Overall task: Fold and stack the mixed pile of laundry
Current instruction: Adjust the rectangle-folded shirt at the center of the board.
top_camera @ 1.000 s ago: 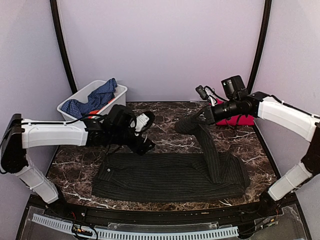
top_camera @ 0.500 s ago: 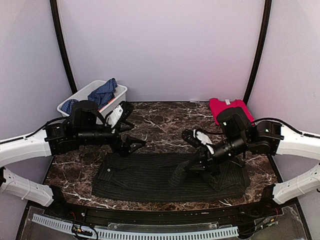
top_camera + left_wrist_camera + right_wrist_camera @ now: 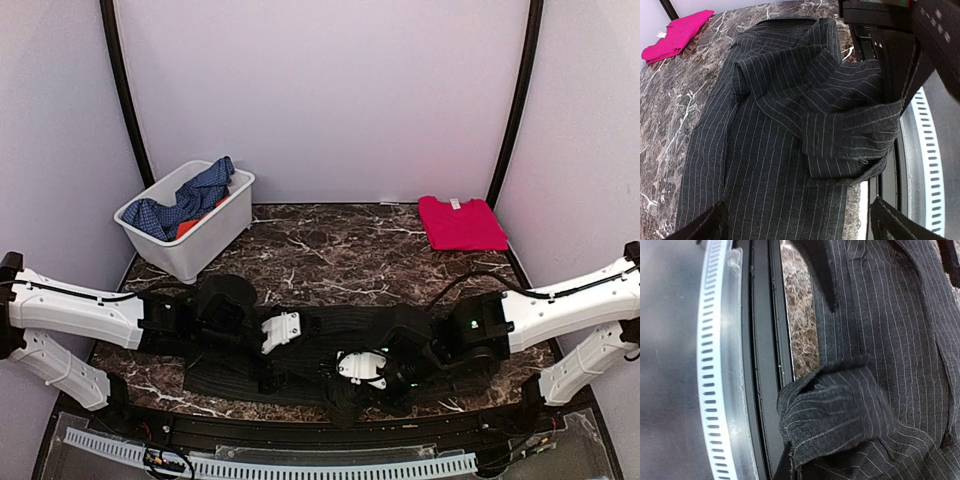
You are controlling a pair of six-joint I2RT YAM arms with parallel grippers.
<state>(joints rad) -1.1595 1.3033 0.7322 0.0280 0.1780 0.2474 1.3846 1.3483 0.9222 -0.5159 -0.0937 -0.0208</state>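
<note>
The dark pinstriped shirt [image 3: 335,325] from the laundry pile lies spread along the table's near edge. My right gripper [image 3: 345,392] is low over its front hem and shut on the sleeve cuff [image 3: 840,410], which bunches over the table edge. My left gripper [image 3: 800,230] hovers open just above the shirt's body [image 3: 765,170], its fingers [image 3: 705,227] spread wide with nothing between them; the folded-over cuff [image 3: 850,145] lies ahead of it. A bright red cloth [image 3: 462,222] lies folded flat at the back right. A blue checked garment [image 3: 190,195] and an orange piece [image 3: 188,228] sit in the bin.
The white plastic bin [image 3: 215,235] stands at the back left corner. A slotted white rail [image 3: 715,365] and black frame run along the table's near edge, just under the cuff. Marble tabletop [image 3: 330,250] shows between the shirt and the back wall.
The right arm came down over the shirt. The right gripper swept the sleeve from high at the back right down to the front edge. The left gripper opened fully and moved forward.
</note>
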